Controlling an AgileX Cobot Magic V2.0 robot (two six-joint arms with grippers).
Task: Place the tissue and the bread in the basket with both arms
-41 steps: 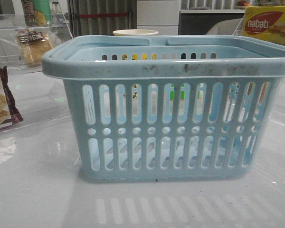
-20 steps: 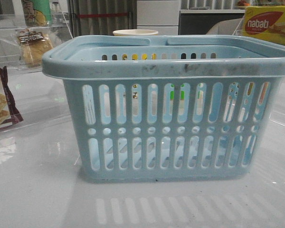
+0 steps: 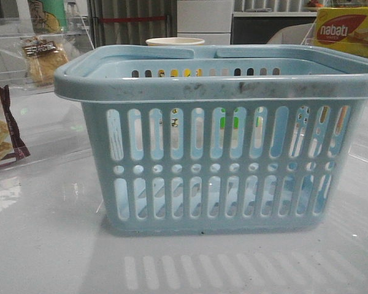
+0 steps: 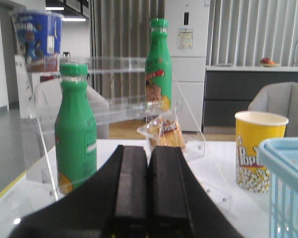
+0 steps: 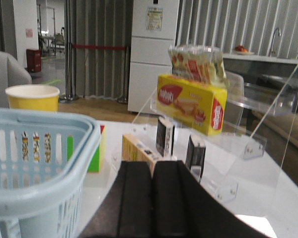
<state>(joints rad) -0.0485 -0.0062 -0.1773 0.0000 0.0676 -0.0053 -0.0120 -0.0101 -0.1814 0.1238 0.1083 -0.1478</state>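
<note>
From the front camera I see the large light-blue plastic basket with slotted sides standing upright on the glossy white counter, filling most of the view. Neither arm shows in that picture.

On my left wrist camera the left gripper has its two black jaws pressed together with nothing between them. Beyond it, the golden-brown bread in a clear wrapper with a dark label sits on the lower level of a clear acrylic shelf, right of one green plastic bottle and directly below another. In the front view the same bread lies on that shelf, far left of the basket. A yellow popcorn cup stands just beside the basket's rim.

On my right wrist camera the right gripper is likewise closed and empty. A small dark pack stands near a second dark pack under a clear acrylic rack; I cannot tell which of them is the tissue. A yellow wafer box rests above them, and the basket stands off to one side.
</note>
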